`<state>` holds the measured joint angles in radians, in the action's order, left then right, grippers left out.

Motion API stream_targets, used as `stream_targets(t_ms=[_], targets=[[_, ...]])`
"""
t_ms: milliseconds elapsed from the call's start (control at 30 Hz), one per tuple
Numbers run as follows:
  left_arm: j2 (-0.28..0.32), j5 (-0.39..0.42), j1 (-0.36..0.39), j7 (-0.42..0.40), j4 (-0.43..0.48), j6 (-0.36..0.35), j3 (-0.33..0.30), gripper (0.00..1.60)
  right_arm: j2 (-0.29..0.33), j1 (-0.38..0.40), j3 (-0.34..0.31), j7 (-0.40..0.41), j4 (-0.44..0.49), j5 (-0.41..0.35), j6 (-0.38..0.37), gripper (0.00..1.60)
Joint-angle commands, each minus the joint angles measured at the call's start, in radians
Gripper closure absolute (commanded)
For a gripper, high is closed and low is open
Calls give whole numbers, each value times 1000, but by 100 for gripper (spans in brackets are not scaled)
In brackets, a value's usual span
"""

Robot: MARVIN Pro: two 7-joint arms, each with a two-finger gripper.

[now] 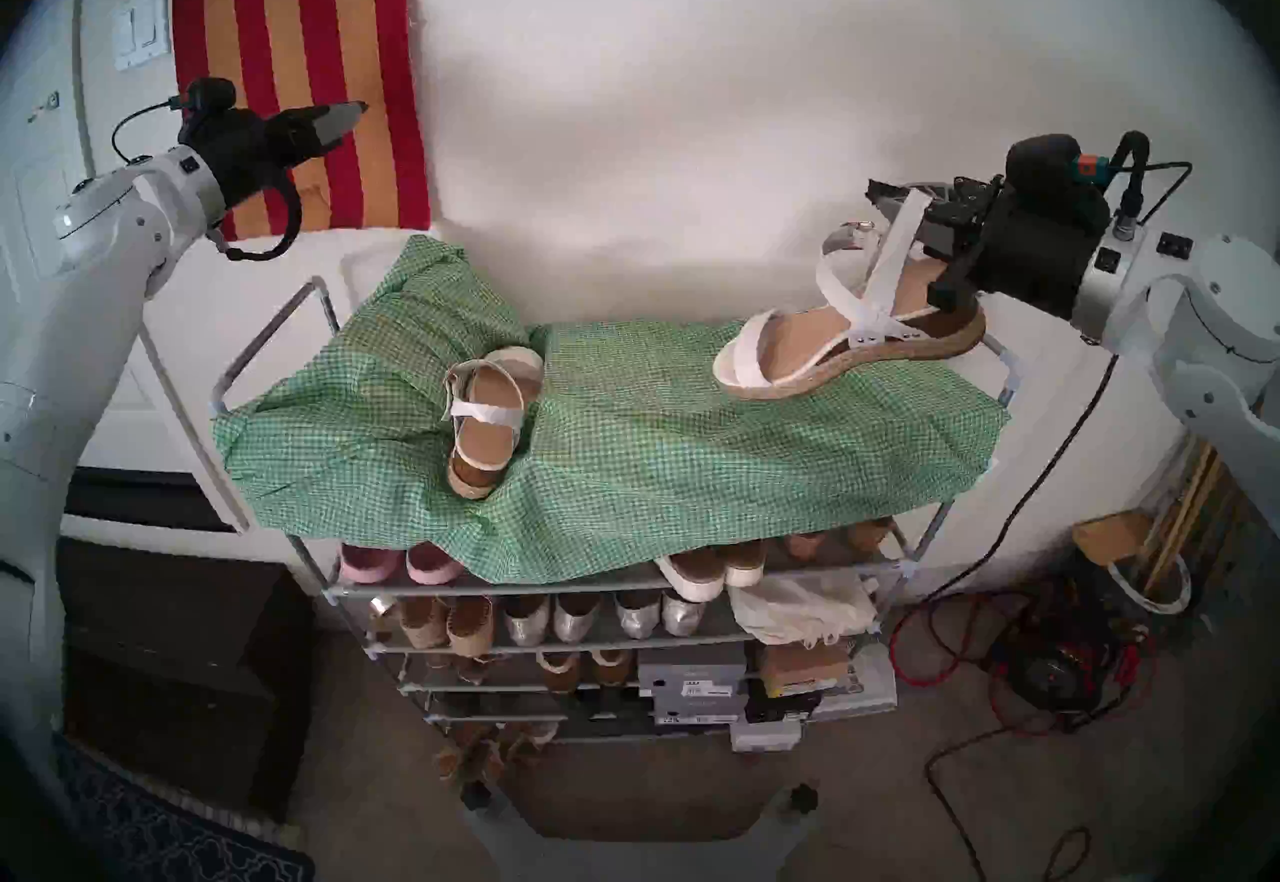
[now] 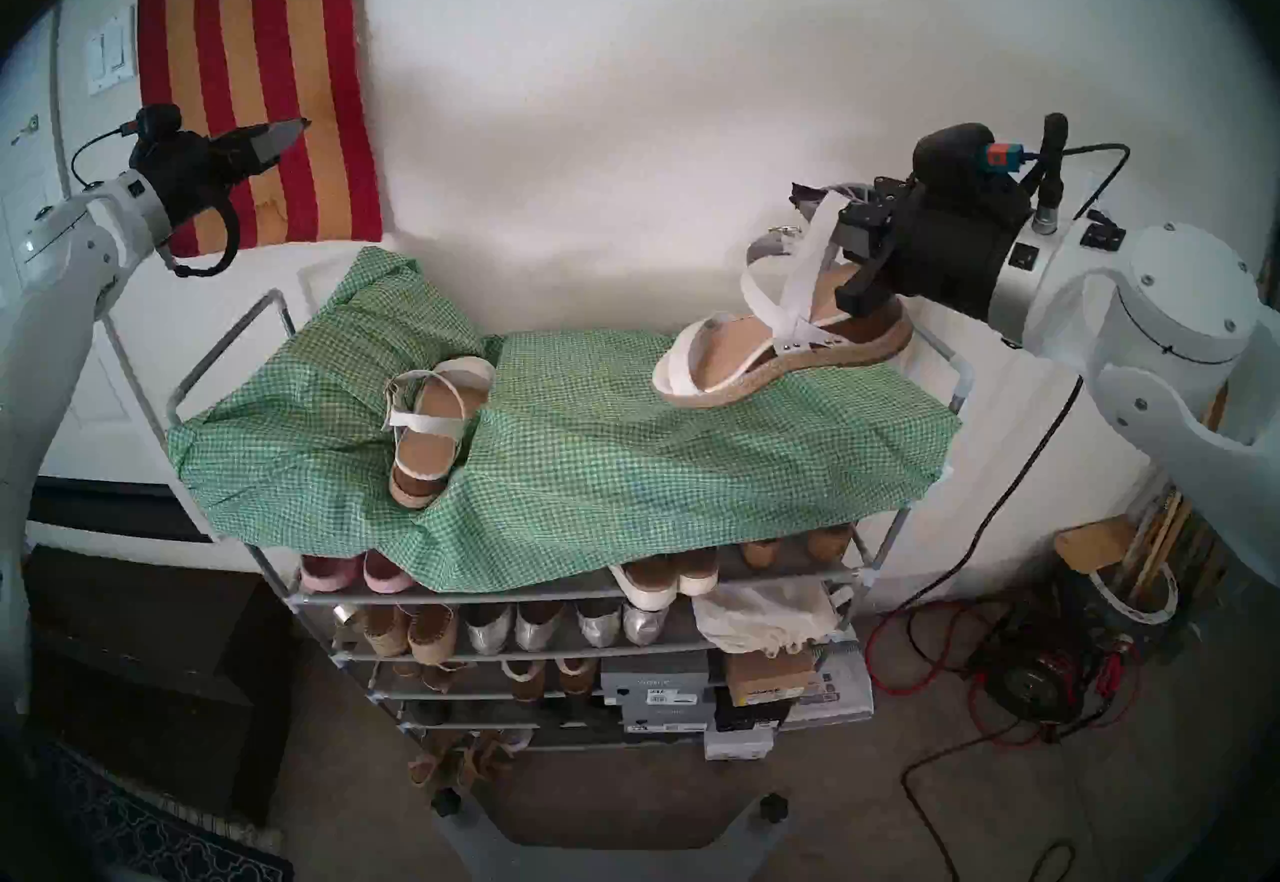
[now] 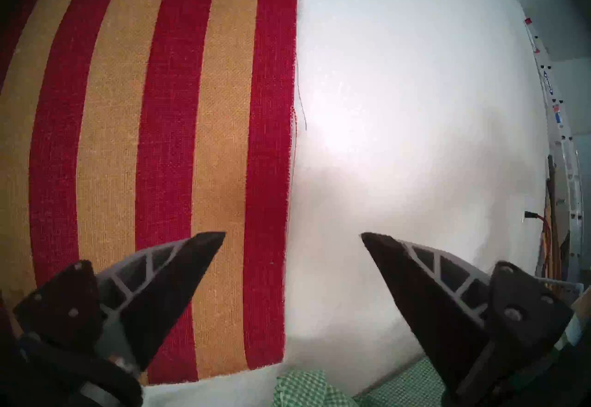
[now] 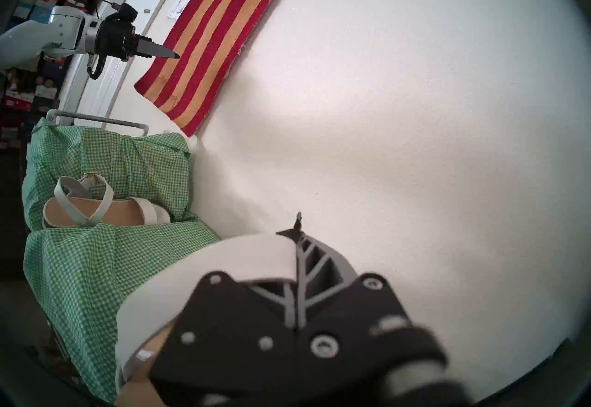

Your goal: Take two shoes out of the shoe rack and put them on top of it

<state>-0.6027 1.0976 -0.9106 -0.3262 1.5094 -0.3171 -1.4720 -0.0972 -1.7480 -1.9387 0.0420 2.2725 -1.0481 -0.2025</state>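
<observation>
On top of the shoe rack (image 1: 332,589), over its green gingham cloth (image 1: 623,451), is one wedge sandal, with a second held in the air above. One sandal (image 1: 488,423) lies free on the cloth's left part, toe toward the wall, heel close to the rack's front edge. The other sandal (image 1: 838,343) is held in the air above the right end of the rack, its heel out by the right side rail and its toe pointing toward the middle — between the two sandals the cloth is bare. The right gripper (image 1: 900,201) is clamped tight on this sandal's white ankle strap, pulling the strap up above the heel. The left gripper (image 3: 292,237) hovers well above the rack's left end with its fingers spread wide and nothing between them, in front of a striped red-and-orange wall hanging (image 1: 305,42). Below the cloth the rack's lower shelves are crowded — pink, beige, silver and white shoes in pairs, plus several shoe boxes (image 1: 699,679) at the right.
</observation>
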Motion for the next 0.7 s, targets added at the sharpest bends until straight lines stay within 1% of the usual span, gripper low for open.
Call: stream_targets(t_ms=[0, 667], targets=[[-19, 12, -26, 31, 20, 31, -27, 0, -3, 17, 11, 0, -7, 1, 9, 160], [-57, 30, -85, 116, 67, 96, -75, 0, -3, 54, 52, 19, 8, 6, 17, 160]])
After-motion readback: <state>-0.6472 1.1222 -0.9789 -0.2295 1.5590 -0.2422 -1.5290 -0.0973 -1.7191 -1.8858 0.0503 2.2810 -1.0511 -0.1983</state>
